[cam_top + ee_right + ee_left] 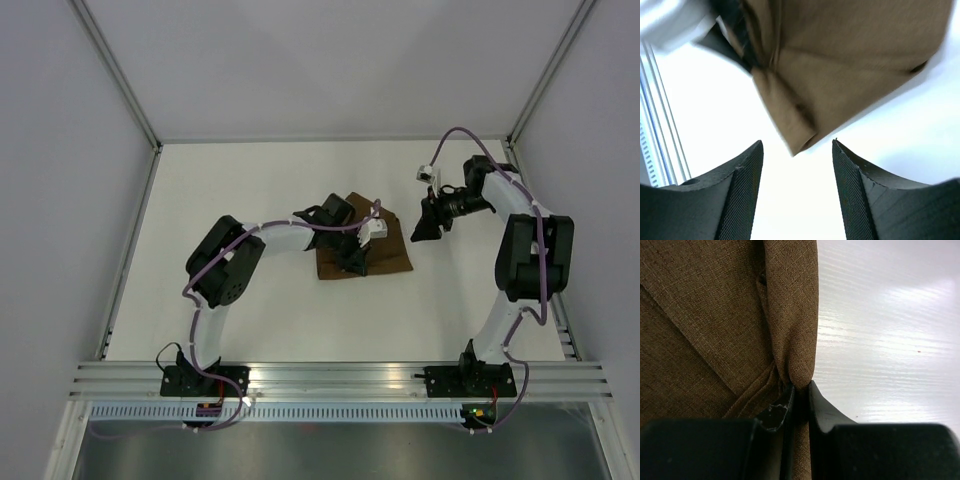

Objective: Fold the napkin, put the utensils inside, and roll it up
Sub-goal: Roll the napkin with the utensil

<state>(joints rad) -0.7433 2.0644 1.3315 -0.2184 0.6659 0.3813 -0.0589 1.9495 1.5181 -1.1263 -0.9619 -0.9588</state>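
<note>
The dark brown napkin [385, 252] lies partly rolled and folded on the white table at centre. My left gripper [352, 262] is shut on a rolled fold of the napkin [790, 315], at the cloth's edge. My right gripper [425, 230] is open and empty, just right of the napkin; in the right wrist view the rolled end of the napkin [800, 130] lies a short way beyond its fingertips [752, 155]. The knife is hidden; I cannot see it in any view.
Grey walls enclose the white table [250, 190] on three sides. An aluminium rail [340, 375] runs along the near edge with both arm bases on it. The rail also shows at the left of the right wrist view [660, 115].
</note>
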